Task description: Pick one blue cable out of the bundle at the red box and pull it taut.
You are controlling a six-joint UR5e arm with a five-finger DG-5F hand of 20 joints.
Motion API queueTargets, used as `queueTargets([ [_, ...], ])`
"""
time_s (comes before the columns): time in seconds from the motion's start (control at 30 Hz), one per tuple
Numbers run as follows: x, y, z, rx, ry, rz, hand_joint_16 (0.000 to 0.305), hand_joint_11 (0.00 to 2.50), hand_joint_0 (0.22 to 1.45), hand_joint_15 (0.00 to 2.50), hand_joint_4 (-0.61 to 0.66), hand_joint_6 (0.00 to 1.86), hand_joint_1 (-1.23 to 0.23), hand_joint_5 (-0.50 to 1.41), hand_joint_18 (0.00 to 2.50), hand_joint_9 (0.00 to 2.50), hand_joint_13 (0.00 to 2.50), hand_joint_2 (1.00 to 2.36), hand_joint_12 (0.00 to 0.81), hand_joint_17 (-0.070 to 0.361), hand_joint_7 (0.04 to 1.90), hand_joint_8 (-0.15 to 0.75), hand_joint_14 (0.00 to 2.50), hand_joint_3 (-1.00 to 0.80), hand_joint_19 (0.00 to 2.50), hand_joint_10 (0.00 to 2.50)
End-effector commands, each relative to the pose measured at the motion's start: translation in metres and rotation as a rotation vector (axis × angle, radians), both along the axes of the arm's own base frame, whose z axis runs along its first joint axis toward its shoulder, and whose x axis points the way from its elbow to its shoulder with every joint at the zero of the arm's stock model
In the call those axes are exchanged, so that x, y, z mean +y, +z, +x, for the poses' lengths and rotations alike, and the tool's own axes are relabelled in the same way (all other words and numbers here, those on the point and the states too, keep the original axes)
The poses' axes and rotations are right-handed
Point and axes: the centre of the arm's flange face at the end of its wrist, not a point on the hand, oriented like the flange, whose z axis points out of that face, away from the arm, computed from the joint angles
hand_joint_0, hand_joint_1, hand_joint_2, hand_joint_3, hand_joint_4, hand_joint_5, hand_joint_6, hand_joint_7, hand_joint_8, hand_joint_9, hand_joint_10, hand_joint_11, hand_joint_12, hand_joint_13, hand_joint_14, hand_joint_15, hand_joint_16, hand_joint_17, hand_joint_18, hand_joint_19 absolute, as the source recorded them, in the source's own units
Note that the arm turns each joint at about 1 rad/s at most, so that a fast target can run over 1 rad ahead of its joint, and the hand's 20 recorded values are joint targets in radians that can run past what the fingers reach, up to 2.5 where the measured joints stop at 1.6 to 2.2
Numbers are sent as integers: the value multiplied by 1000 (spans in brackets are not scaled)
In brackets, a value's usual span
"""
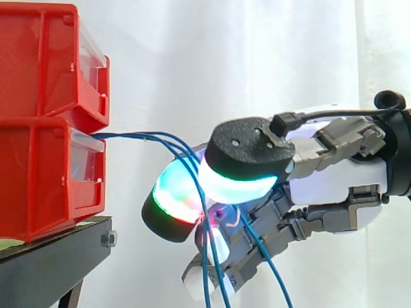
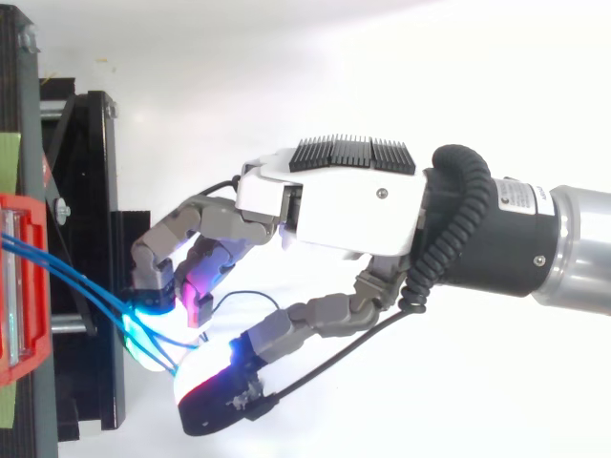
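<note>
Several thin blue cables [image 1: 148, 137] leave the front of the lower red bin [image 1: 38, 186] and run almost level to my hand [image 1: 334, 173]. They pass between a black pad glowing green [image 1: 247, 157] and a second glowing pad [image 1: 170, 205], then bend and hang down past the bottom edge. From above, the cables [image 2: 76, 279] slant from the red box [image 2: 19, 315] to the cyan-lit fingertips [image 2: 148, 307]. The hand [image 2: 344, 200] has its fingers curled, with the thumb closing in. I cannot tell how many cables are pinched.
A second red bin [image 1: 38, 64] is stacked on the lower one. Both rest on a black stand [image 1: 58, 253] at the left. A white curtain hangs behind, with open air under and right of the hand.
</note>
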Motion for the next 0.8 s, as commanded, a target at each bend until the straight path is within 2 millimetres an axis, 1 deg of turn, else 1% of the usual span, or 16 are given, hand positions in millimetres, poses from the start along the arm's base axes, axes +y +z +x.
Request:
queueTargets([
  [0.0, 0, 0, 0, 1, 0, 0, 41, 698, 705, 343, 21, 936, -951, -165, 608, 944, 732, 1000, 377, 93, 820, 312, 14, -500, 284, 9],
  [0.1, 0, 0, 0, 2, 0, 0, 41, 706, 653, 345, 35, 936, -947, -161, 618, 957, 742, 1000, 368, 91, 818, 308, 12, -500, 286, 11],
  [0.13, 0, 0, 0, 2, 0, 0, 41, 697, 603, 354, 36, 936, -933, -158, 619, 963, 746, 1000, 367, 91, 820, 306, 13, -500, 303, 11],
  [0.17, 0, 0, 0, 4, 0, -2, 42, 694, 538, 359, 40, 932, -874, -149, 628, 993, 756, 1000, 376, 95, 834, 326, 12, -500, 318, 12],
  [0.23, 0, 0, 0, 4, 0, -2, 44, 686, 502, 365, 39, 922, -801, -136, 640, 1021, 769, 1000, 386, 100, 855, 339, 12, -500, 325, 8],
  [0.33, 0, 0, 0, 4, 0, -2, 46, 672, 486, 368, 27, 912, -681, -127, 640, 1034, 774, 1000, 390, 103, 863, 348, 12, -500, 329, 11],
  [0.4, 0, 0, 0, 4, 2, -2, 45, 644, 494, 359, 28, 897, -656, -120, 631, 1037, 773, 1000, 390, 102, 843, 342, 13, -500, 340, 10],
  [0.47, 0, 0, 0, 4, 2, -2, 43, 640, 535, 364, 18, 877, -625, -112, 611, 1053, 764, 1000, 376, 96, 869, 314, 12, -500, 349, 11],
  [0.53, 1, 0, 0, 4, 3, -2, 41, 639, 580, 369, 3, 871, -625, -110, 597, 1056, 759, 1000, 367, 91, 909, 309, 13, -500, 359, 12],
  [0.6, 0, 0, 0, 4, 0, -2, 40, 648, 599, 362, -8, 874, -652, -109, 601, 1064, 760, 1001, 366, 90, 939, 312, 14, -484, 362, 10],
  [0.67, 1, 0, 0, 4, 2, -2, 40, 663, 613, 362, 7, 874, -693, -111, 607, 1050, 764, 1006, 365, 89, 1006, 318, 13, -424, 353, 12],
  [0.7, 1, 0, 0, 4, 2, -2, 40, 673, 619, 365, 37, 874, -717, -113, 616, 1048, 766, 1009, 365, 89, 1047, 325, 13, -394, 351, 13],
  [0.77, 0, 0, 0, 4, 0, -2, 40, 691, 641, 365, 62, 908, -792, -120, 641, 1044, 773, 1012, 368, 90, 962, 335, 14, -339, 339, 12],
])
